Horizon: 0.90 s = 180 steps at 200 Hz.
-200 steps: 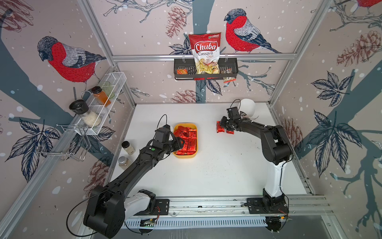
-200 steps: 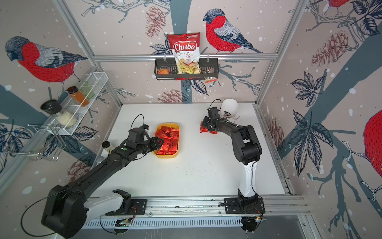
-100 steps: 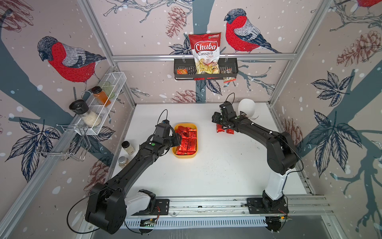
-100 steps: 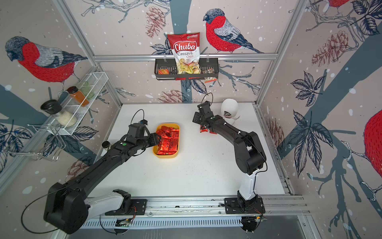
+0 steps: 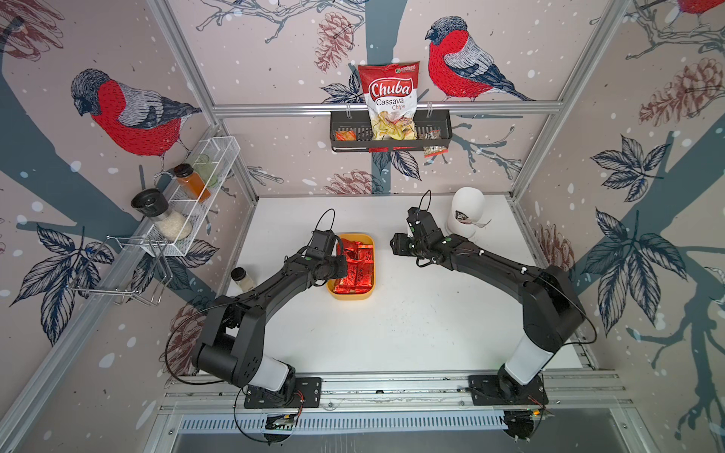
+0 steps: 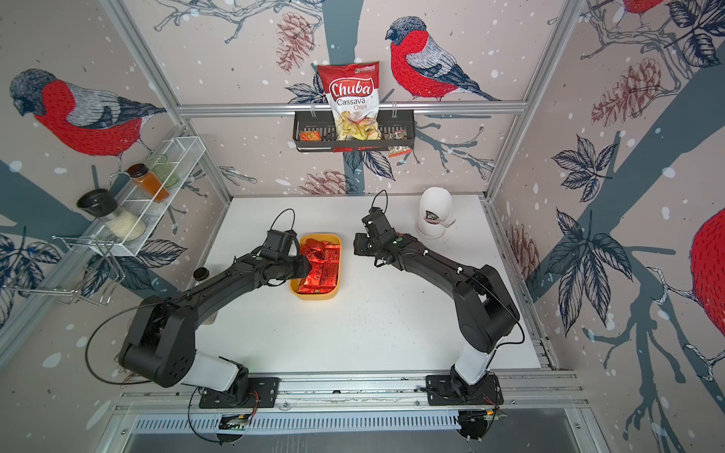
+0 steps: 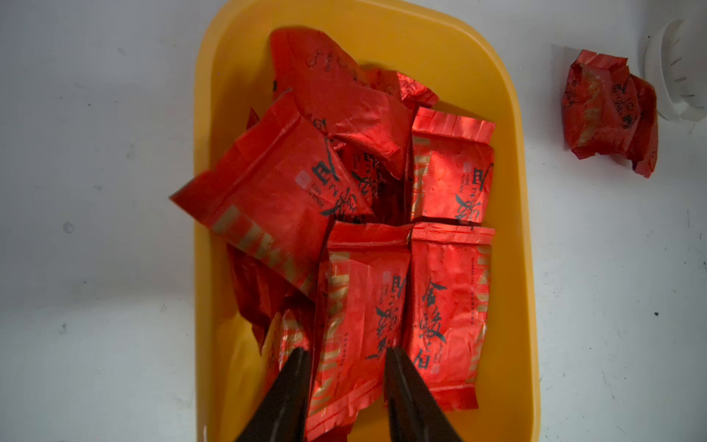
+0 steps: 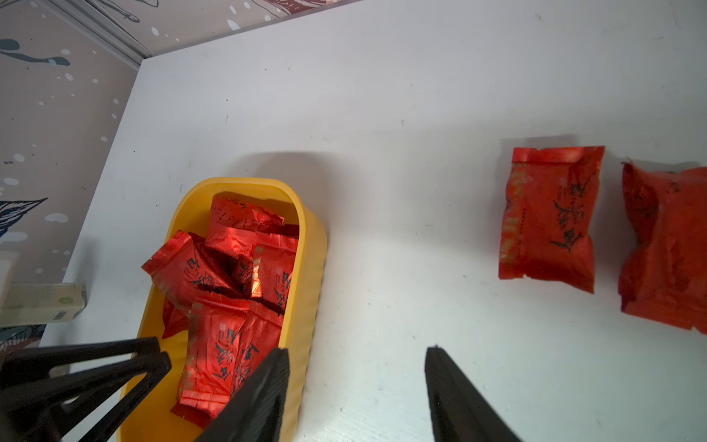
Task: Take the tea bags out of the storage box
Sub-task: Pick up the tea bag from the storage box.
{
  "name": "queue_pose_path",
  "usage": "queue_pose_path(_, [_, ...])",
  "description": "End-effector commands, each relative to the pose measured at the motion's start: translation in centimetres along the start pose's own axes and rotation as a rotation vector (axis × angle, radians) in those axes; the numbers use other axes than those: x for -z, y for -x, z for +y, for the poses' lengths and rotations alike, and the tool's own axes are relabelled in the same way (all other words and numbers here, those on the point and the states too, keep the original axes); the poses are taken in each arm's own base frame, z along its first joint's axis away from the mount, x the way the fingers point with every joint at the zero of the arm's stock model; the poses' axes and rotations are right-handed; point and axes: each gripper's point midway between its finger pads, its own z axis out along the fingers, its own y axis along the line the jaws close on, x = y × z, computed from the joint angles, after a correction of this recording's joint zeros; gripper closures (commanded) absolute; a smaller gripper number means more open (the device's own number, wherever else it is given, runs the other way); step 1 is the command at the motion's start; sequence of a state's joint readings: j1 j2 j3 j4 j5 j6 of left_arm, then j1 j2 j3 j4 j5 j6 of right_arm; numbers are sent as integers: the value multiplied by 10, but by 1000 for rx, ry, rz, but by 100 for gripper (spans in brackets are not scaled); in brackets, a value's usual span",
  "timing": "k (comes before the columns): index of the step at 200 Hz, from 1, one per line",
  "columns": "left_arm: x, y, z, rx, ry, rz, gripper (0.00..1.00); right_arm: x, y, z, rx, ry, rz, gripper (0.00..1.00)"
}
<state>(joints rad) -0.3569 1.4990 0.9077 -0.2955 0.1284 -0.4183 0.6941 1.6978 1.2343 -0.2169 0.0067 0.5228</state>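
Note:
The mustard-yellow storage box (image 5: pixel 353 296) (image 6: pixel 314 296) sits mid-table, holding several shiny red tea bags (image 5: pixel 357 262) (image 7: pixel 275 199). My left gripper (image 7: pixel 346 350) (image 5: pixel 341 266) hovers over the box at its left side. It is open, with its fingers above the sachets. My right gripper (image 8: pixel 357 349) (image 5: pixel 396 245) hovers open and empty over bare table just right of the box (image 8: pixel 310 268). Two tea bags (image 8: pixel 551 218) (image 8: pixel 665 248) lie on the table beyond it. My right arm hides them in both top views.
A white upturned cup (image 5: pixel 467 211) stands at the back right, next to the tea bags lying on the table (image 7: pixel 608 111). A small jar (image 5: pixel 242 276) stands at the table's left edge. The black basket (image 5: pixel 439 135) and the white wire rack (image 5: pixel 188 208) hang on the walls.
My right gripper left the tea bags on the table and moved up and left toward the box, jaws open. My left gripper's jaws have narrowed above the sachets in the box.

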Motion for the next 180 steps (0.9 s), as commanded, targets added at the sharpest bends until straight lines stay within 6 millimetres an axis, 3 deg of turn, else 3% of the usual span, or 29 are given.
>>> queue_pose_path(1, [-7, 3, 3, -27, 20, 3, 61, 9, 0, 6, 5, 36, -13, 38])
queue_pose_path(80, [-28, -9, 11, -33, 50, 57, 59, 19, 4, 9, 11, 61, -29, 38])
queue_pose_path(118, [-28, -11, 4, -23, 11, 61, 76, 18, 3, 2, 0, 49, -28, 38])
queue_pose_path(149, [-24, -9, 0, -7, -12, 56, 100, 19, 3, -2, -7, 44, -30, 38])
queue_pose_path(180, [-14, -2, -4, 1, -16, 33, 100, 23, 5, -3, -9, 51, -39, 38])
